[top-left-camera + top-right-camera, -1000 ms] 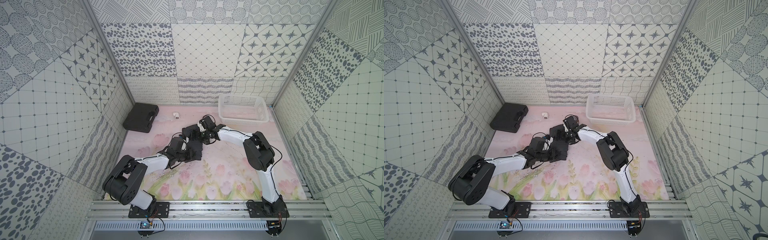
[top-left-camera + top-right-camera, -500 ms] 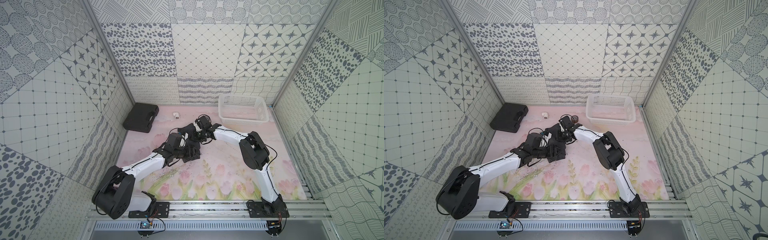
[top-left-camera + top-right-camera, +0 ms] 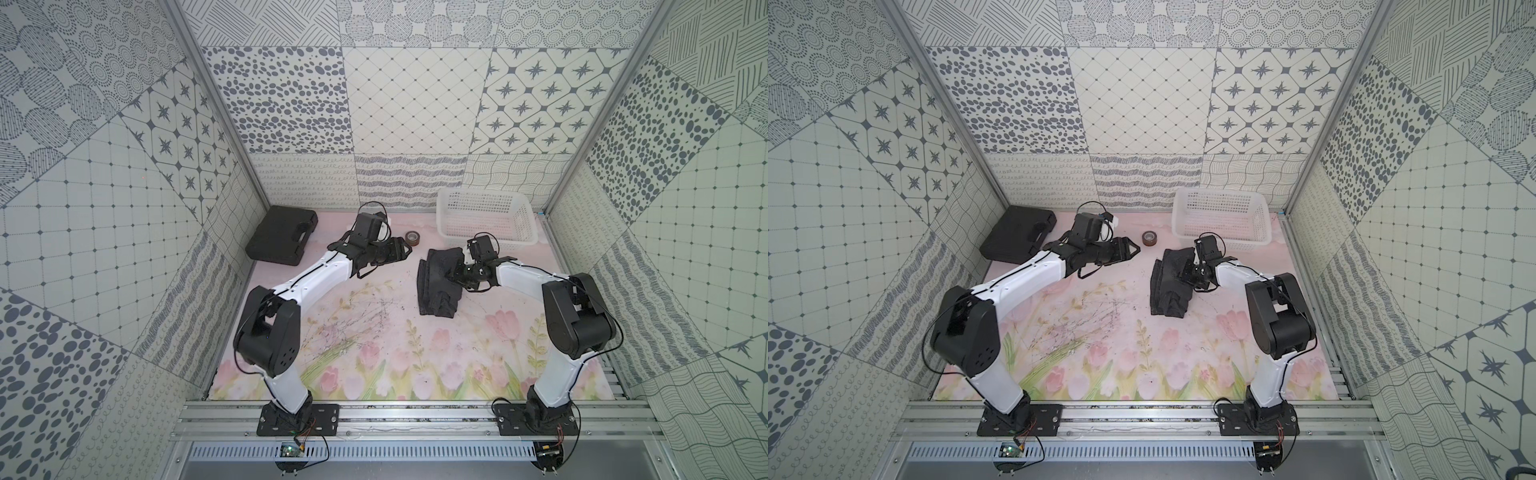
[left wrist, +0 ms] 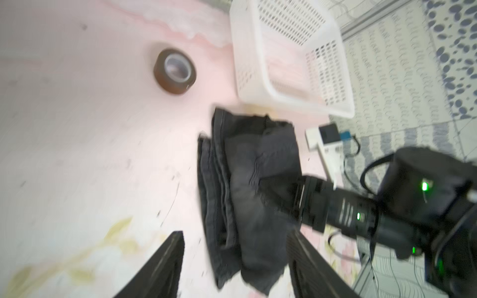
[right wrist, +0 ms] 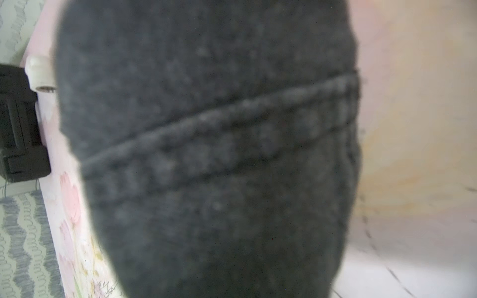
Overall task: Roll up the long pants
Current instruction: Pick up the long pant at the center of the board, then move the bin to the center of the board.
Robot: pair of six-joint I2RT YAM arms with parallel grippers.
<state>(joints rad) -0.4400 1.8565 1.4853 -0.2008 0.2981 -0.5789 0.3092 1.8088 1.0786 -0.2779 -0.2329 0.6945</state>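
- The right gripper (image 3: 456,272) is pinched on a puckered fold of the long pants (image 3: 436,291); the folded cloth lies under it and in front of it.
- The left gripper (image 3: 403,250) has its jaws apart and holds nothing. It is apart from the pants, and a tape roll (image 3: 412,238) is near its tips.

The long pants (image 3: 438,282) are showing dark charcoal-black, with a same-coloured stitched seam. The tabletop (image 3: 374,332) is showing pale pink, with pink tulips and green stems along its near side. At the far right the basket (image 3: 515,243) is showing white perforated mesh. At the far left the case (image 3: 282,241) is showing black. The tape roll (image 3: 412,238) between them is showing brown. The walls (image 3: 415,104) are showing grey dots, stars, grids and waves on off-white.
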